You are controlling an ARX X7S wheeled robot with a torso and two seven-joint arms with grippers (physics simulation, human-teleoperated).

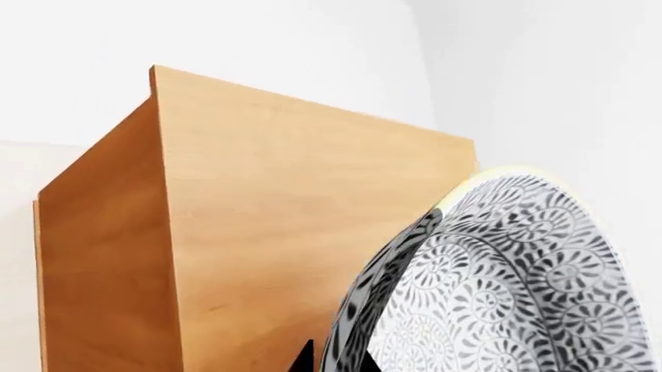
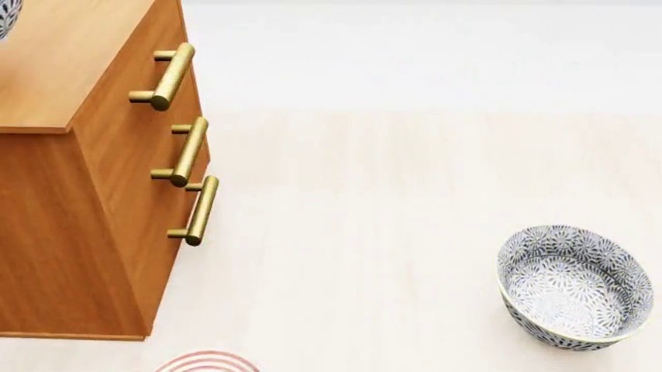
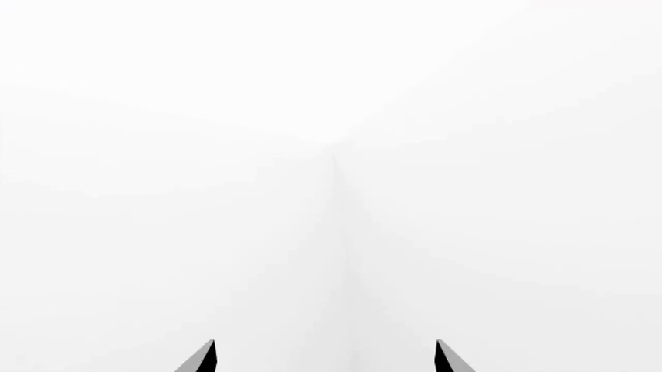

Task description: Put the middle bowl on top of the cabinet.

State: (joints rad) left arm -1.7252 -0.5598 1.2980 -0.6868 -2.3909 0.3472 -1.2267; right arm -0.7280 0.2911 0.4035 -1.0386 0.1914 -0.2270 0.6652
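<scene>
Filling the near corner of the left wrist view, the deep round ceramic bowl with its grey-and-white floral pattern and pale rim (image 1: 507, 287) sits tilted on edge, with black finger tips of the left gripper (image 1: 336, 358) showing on either side of its wall, so the jaws are clamped on it. Behind it rises the tall orange-brown wooden cabinet (image 1: 300, 225) with a lighter top. In the head view, a sliver of that bowl (image 2: 6, 17) shows at the far left over the cabinet top (image 2: 62, 62). Next come 3 brass bar handles (image 2: 186, 151) on the cabinet front. Below lies a white plate with red rings (image 2: 207, 363), partly cut off. Farther right, a second floral bowl (image 2: 574, 287) rests upright on the pale tabletop (image 2: 383, 232). Only blank white faces the right gripper (image 3: 325, 358), its 2 dark tips standing well apart.
</scene>
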